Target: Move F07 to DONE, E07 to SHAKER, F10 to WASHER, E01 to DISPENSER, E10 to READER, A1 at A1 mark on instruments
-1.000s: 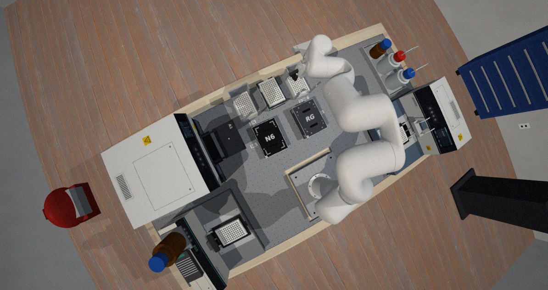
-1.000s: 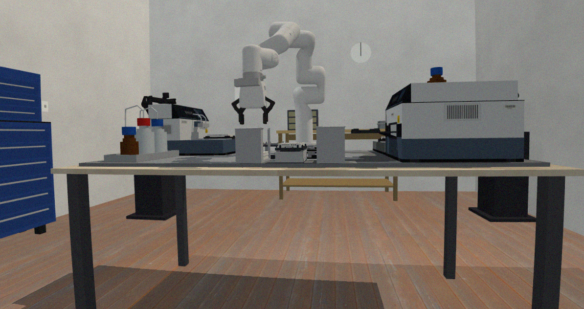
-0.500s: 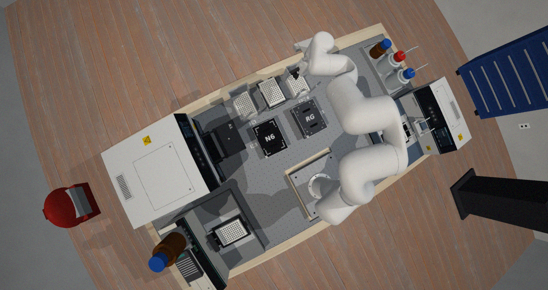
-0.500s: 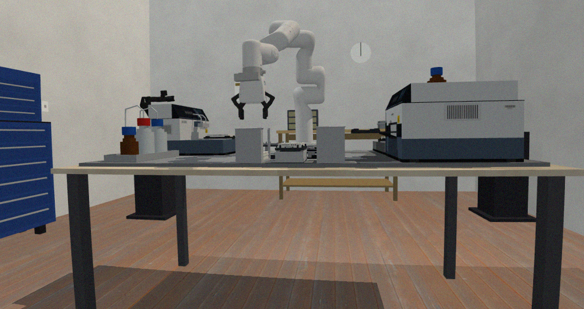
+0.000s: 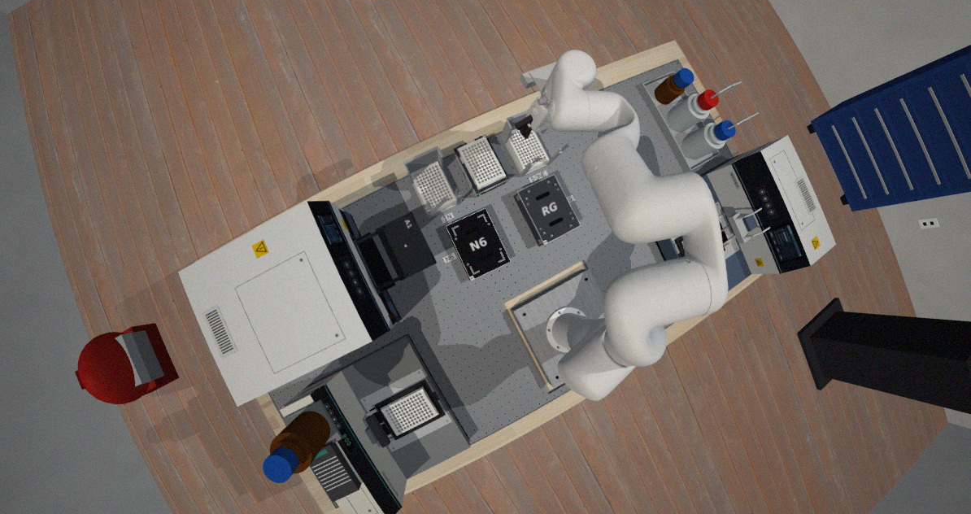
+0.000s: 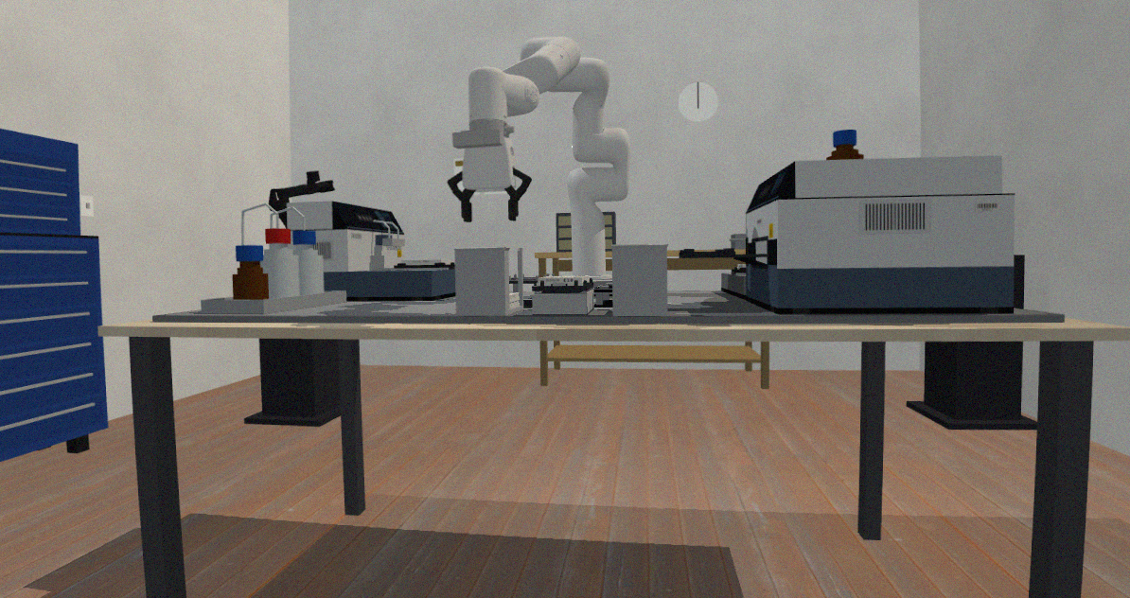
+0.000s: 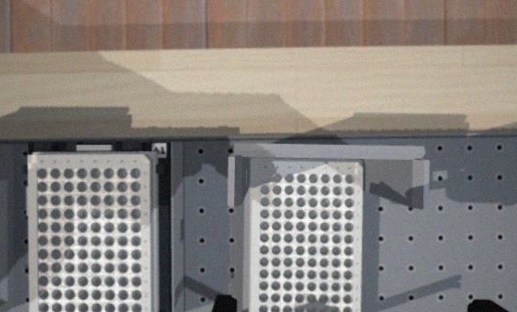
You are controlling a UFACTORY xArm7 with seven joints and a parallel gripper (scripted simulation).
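Observation:
My gripper is open and empty. It hangs well above the DONE rack. A white well plate lies flat deep inside that rack. Beside it, a second white plate sits on the SHAKER. The IN rack holds a plate. The READER tray is dark and bare. A plate sits on the DISPENSER. The arm hides the WASHER nest.
The N6 nest and the RG nest are bare. The big READER housing stands at one end, the WASHER and reagent bottles at the other. The rack walls stand tall.

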